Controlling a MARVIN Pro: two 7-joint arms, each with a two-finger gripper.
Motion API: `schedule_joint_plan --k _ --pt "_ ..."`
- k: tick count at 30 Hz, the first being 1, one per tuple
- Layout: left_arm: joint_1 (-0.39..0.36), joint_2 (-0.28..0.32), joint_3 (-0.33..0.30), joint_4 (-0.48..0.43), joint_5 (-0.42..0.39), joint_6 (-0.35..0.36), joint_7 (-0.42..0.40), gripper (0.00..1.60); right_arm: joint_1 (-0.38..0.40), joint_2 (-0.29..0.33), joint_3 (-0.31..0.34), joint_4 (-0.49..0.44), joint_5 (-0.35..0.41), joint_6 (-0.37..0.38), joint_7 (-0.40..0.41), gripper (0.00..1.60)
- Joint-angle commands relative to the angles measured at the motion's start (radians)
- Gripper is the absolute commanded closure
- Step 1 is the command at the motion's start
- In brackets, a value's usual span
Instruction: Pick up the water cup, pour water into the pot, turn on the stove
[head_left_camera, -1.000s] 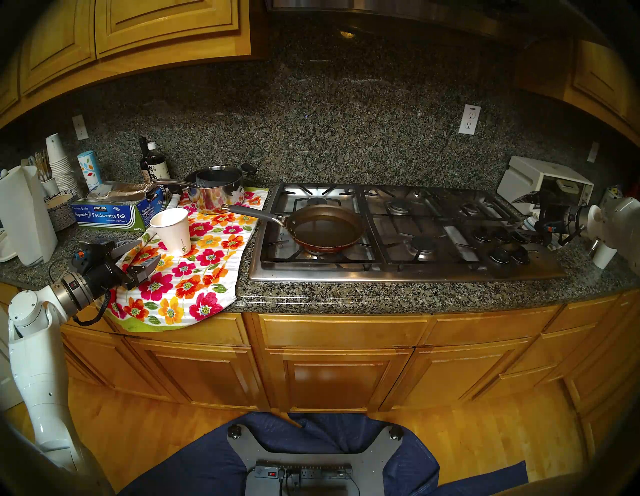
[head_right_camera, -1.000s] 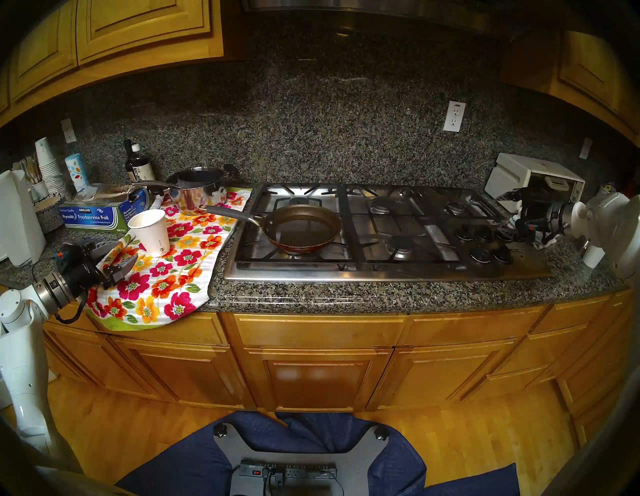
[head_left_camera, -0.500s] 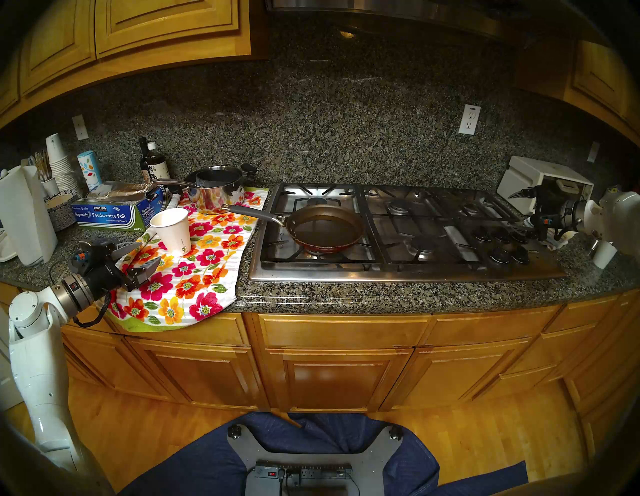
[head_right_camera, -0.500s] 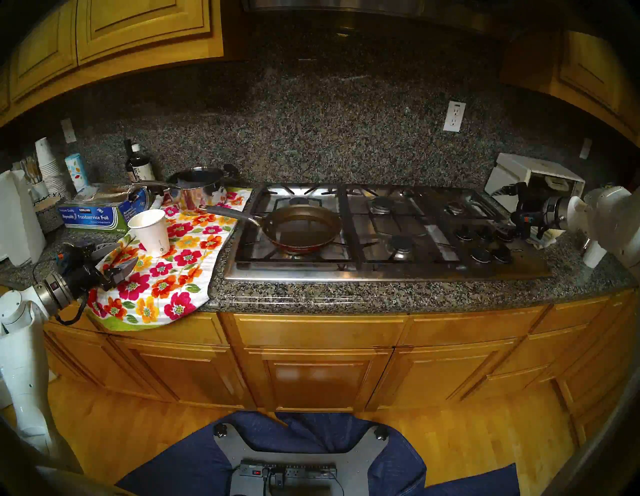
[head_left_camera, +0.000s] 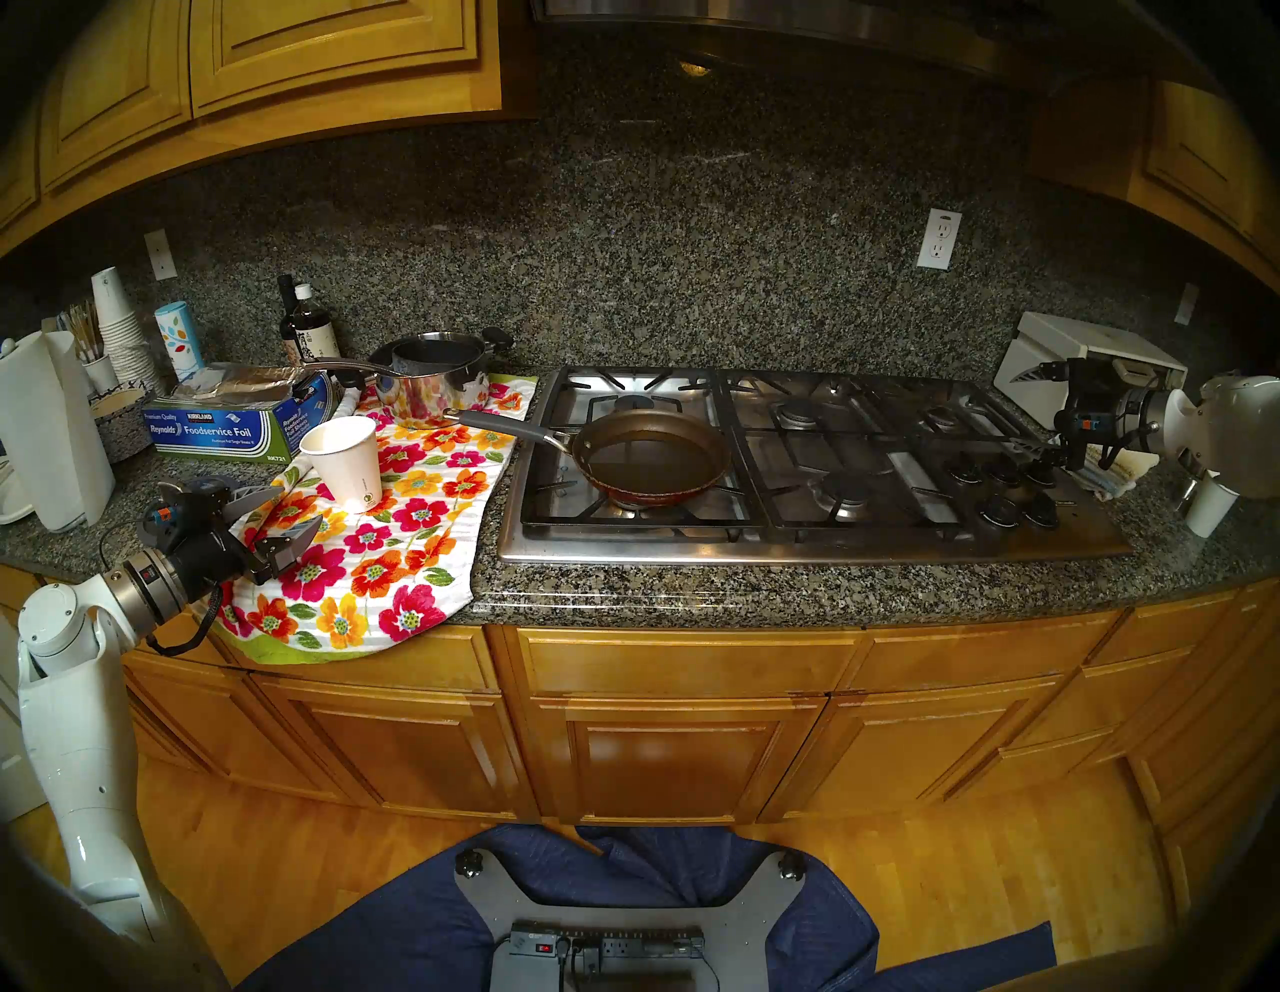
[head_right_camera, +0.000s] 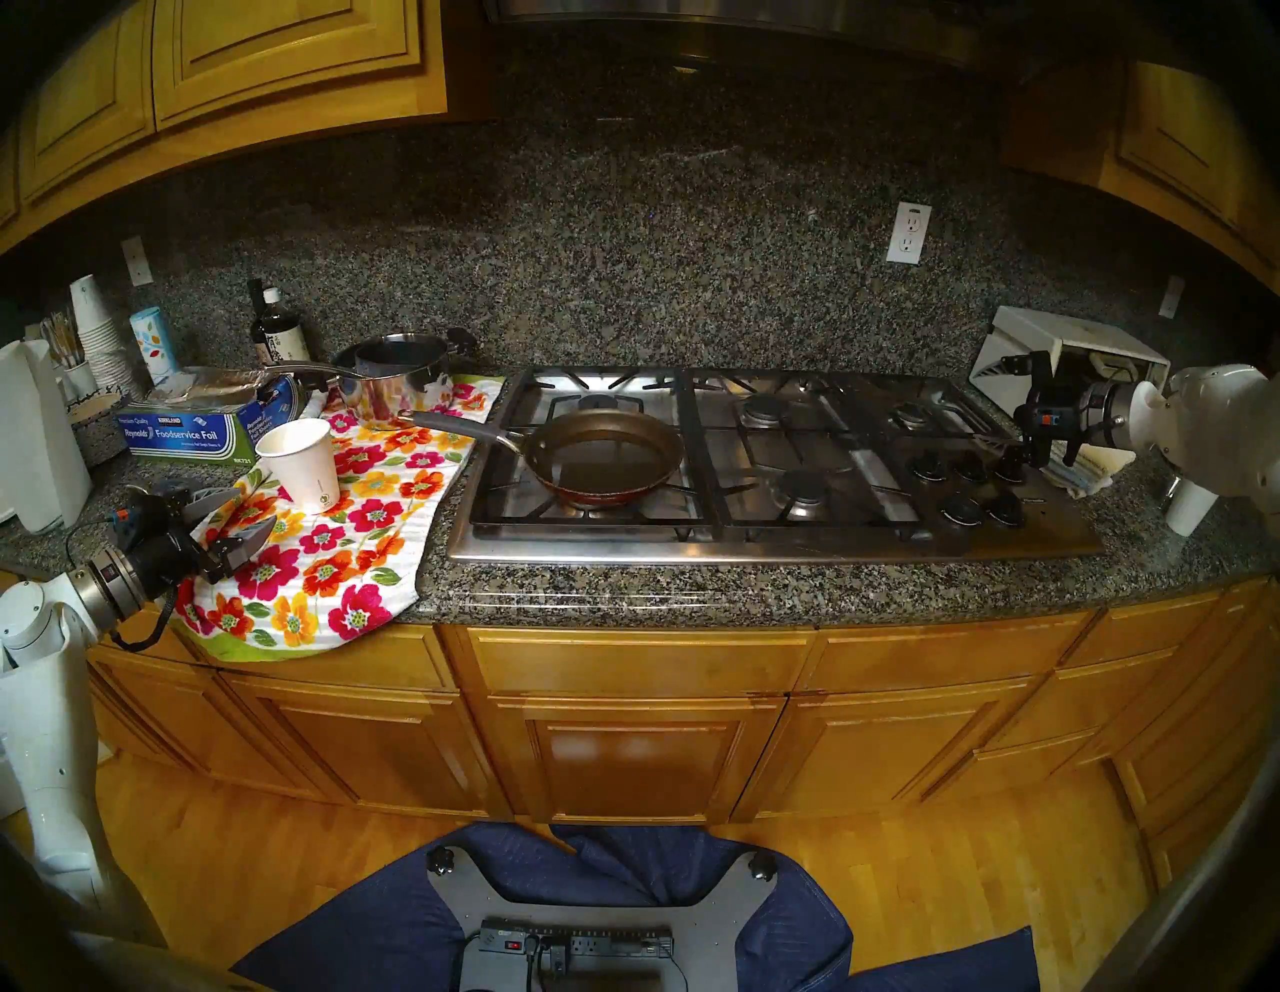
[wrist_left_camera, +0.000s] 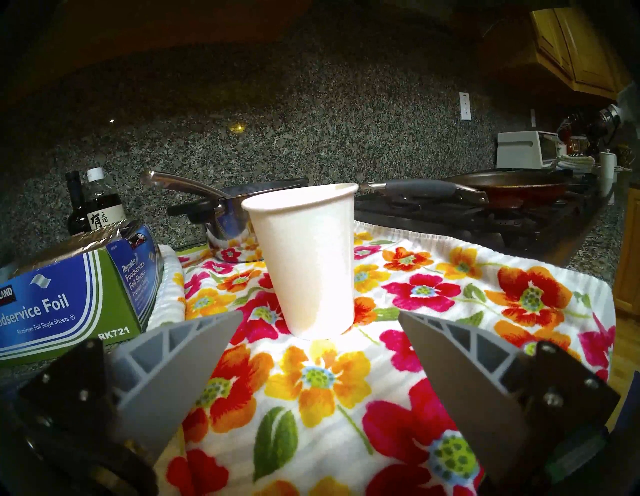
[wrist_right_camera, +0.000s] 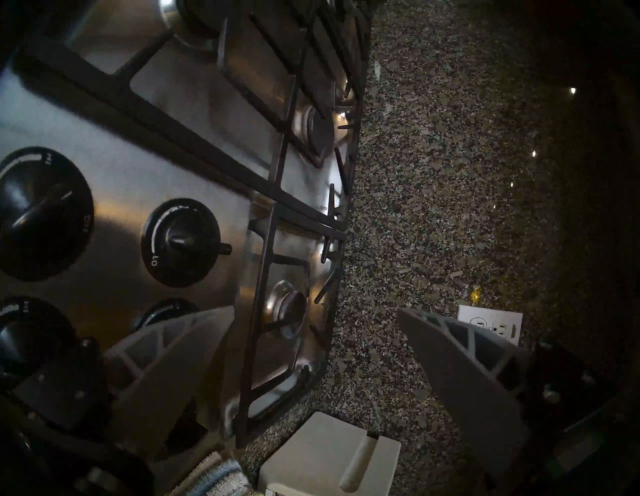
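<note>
The white water cup (head_left_camera: 343, 461) (head_right_camera: 301, 464) (wrist_left_camera: 304, 263) stands upright on a floral towel, left of the stove. My left gripper (head_left_camera: 298, 506) (head_right_camera: 256, 507) (wrist_left_camera: 320, 313) is open just in front of the cup, its fingers apart from the cup on either side of its base. The pot (head_left_camera: 654, 457) (head_right_camera: 602, 454) (wrist_left_camera: 512, 183), a brown frying pan with a grey handle, rests on the front left burner of the steel stove (head_left_camera: 796, 547) (head_right_camera: 762, 547) (wrist_right_camera: 194, 104). At the stove's right end my right gripper (head_left_camera: 1015, 412) (head_right_camera: 990, 409) (wrist_right_camera: 315, 309) hangs open and empty above the black knobs (head_left_camera: 997, 478) (wrist_right_camera: 180, 242).
A steel saucepan (head_left_camera: 433, 377) and a foil box (head_left_camera: 228, 426) sit behind the cup, with bottles (head_left_camera: 308, 325), a cup stack (head_left_camera: 118, 325) and a paper towel roll (head_left_camera: 55, 429) further left. A white toaster oven (head_left_camera: 1080, 360), folded cloth (head_left_camera: 1115, 471) and small white cup (head_left_camera: 1209, 509) crowd the right end.
My right gripper has risen from beside the knobs and shifted slightly left. The left gripper has barely moved; the cup and pan are unchanged.
</note>
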Motion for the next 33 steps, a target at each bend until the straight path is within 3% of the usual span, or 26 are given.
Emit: schedule_joint_plan --k 1,10,33 --pt "-0.019 0.011 -0.006 -0.016 -0.007 -0.003 0.000 0.00 0.060 0.011 0.037 -0.025 0.068 0.002 0.027 0.00" --pt "-0.019 0.011 -0.005 -0.014 -0.003 -0.005 0.000 0.00 0.084 0.051 0.053 -0.082 0.139 0.002 0.098 0.00" --pt "-0.018 0.011 -0.005 -0.006 0.009 -0.011 0.000 0.00 0.134 0.124 0.064 -0.107 0.282 0.068 0.281 0.00"
